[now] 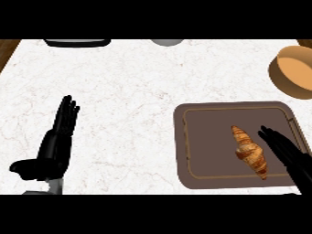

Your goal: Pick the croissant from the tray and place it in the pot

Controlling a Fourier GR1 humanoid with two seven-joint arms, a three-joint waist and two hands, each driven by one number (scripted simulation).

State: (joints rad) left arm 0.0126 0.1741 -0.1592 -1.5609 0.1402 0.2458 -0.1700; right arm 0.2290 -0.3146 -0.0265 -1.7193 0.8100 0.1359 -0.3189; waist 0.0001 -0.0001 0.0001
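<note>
Fingers of the black right hand lie straight and empty just beside the golden-brown flaky croissant on the flat brown rectangular tray, seemingly lined up for grasping. The round orange pot waits beyond. The black left hand rests open on the white marble surface.

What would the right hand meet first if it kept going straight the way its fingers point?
Probably nothing on the tray: the right hand points up-left past the croissant, which lies just beside its line. Height is unclear.
</note>
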